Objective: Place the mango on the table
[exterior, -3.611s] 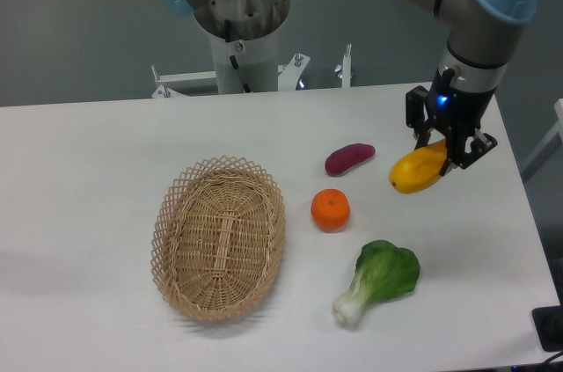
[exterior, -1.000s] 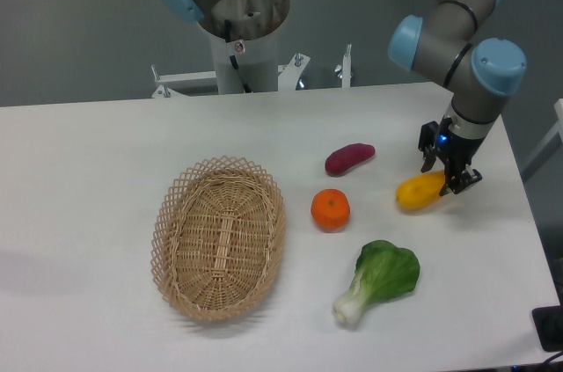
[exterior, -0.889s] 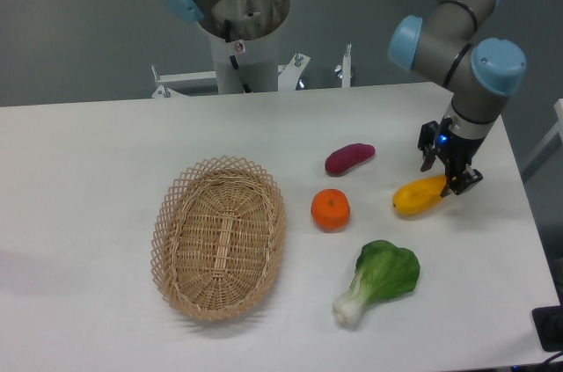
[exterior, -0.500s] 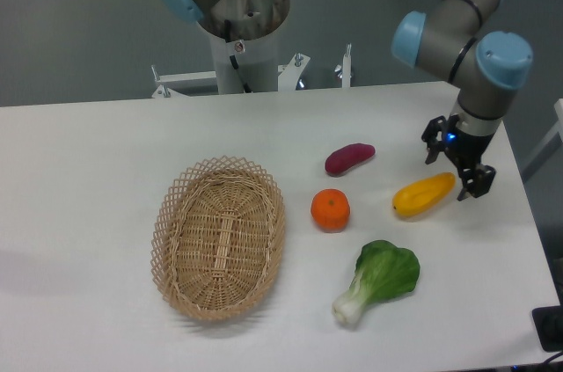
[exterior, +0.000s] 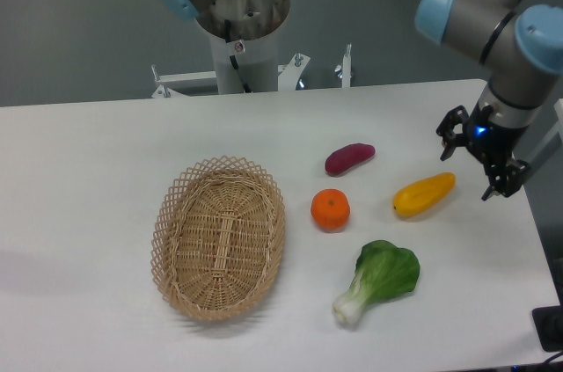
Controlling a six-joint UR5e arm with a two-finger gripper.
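The mango (exterior: 423, 194) lies on the white tabletop (exterior: 106, 152), right of the orange (exterior: 330, 209) and above the bok choy (exterior: 382, 275) (nothing grips it). The hand (exterior: 480, 161) hangs just beside its right end with fingers spread wide and empty. The placing looks done; only clearing the arm seems left.

Mango (exterior: 423, 195): smooth, elongated, yellow with orange tint, intact. Lies on its side on table (exterior: 106, 152), long axis tilted, right end higher in frame. Position: right part of white matte top; underside contact apparently full, not clearly visible.
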